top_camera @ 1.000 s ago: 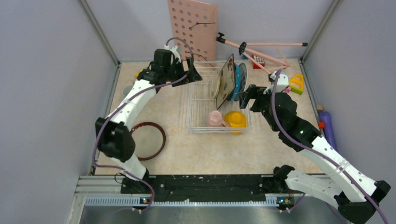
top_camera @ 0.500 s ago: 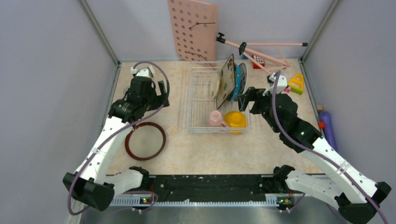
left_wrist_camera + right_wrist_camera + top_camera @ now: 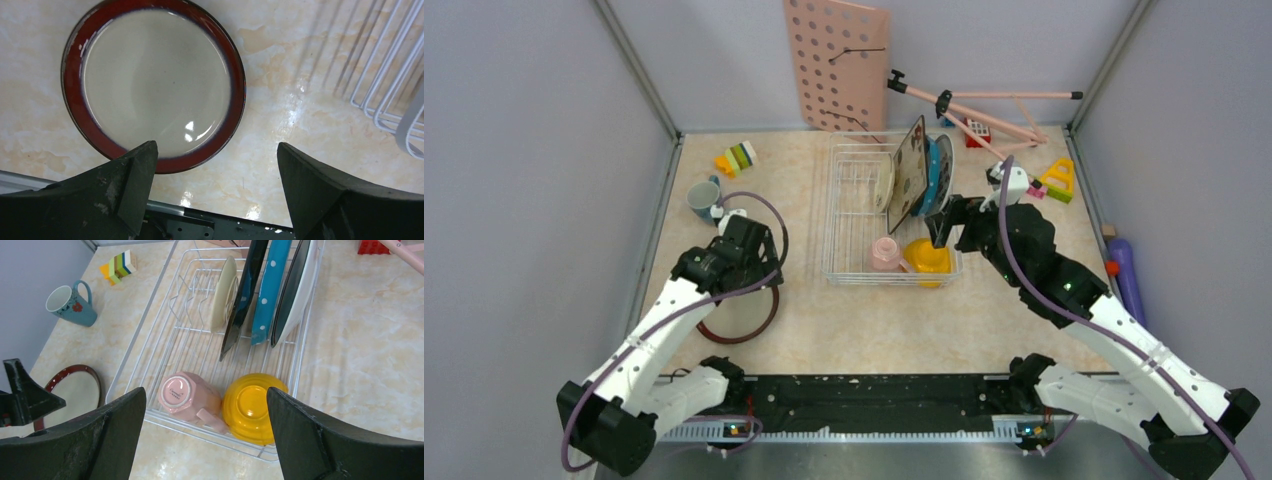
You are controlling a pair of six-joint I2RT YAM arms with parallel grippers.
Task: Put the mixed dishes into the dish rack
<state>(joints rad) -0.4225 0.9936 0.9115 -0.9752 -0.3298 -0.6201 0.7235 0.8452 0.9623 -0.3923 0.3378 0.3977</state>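
The white wire dish rack (image 3: 854,200) holds a pink mug (image 3: 187,395) and a yellow bowl (image 3: 252,405), both upside down, at its near end. Several plates stand upright at its far end, among them the teal dotted plate (image 3: 270,290) and the square black-rimmed plate (image 3: 245,295). A brown-rimmed cream plate (image 3: 155,85) lies flat on the table, left of the rack. My left gripper (image 3: 215,165) hovers open over its far right part, holding nothing. A teal mug (image 3: 704,198) stands upright at the far left. My right gripper (image 3: 206,390) hangs open above the pink mug and bowl.
A pink pegboard (image 3: 836,65) leans on the back wall, with a pink folding stand (image 3: 984,100) beside it. Toy blocks lie at the far left (image 3: 737,157) and far right (image 3: 1059,178). A purple object (image 3: 1124,270) lies by the right wall. The black mounting rail (image 3: 864,395) runs along the near edge.
My left arm has swung back from the rack's far left corner to the brown-rimmed plate, uncovering the teal mug and blocks. The right gripper crept slightly left over the rack.
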